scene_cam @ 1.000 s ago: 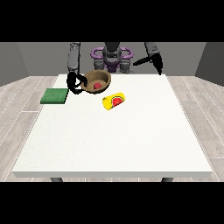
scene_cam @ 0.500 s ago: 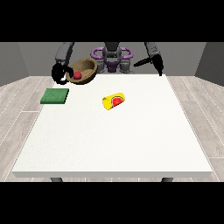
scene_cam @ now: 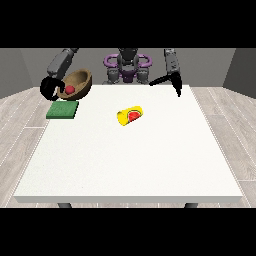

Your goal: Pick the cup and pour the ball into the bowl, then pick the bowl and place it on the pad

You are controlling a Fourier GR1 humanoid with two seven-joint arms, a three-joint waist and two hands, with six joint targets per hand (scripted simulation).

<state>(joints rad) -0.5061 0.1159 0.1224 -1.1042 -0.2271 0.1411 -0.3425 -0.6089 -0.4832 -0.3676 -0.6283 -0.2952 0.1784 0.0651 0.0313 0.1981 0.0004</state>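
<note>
Bright, even light from above; the white table (scene_cam: 130, 160) shows no glare, only faint shadows.

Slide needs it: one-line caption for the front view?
Hand at view's left holds tilted bowl with ball above green pad.

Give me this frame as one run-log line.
stage: carrying bowl to pad | wooden bowl: lifted, tilted, red ball inside | robot hand at view's left: on bowl | green pad: bare | yellow cup: on its side

No text, label, brand, number or sign can be read on anything in the front view.
</note>
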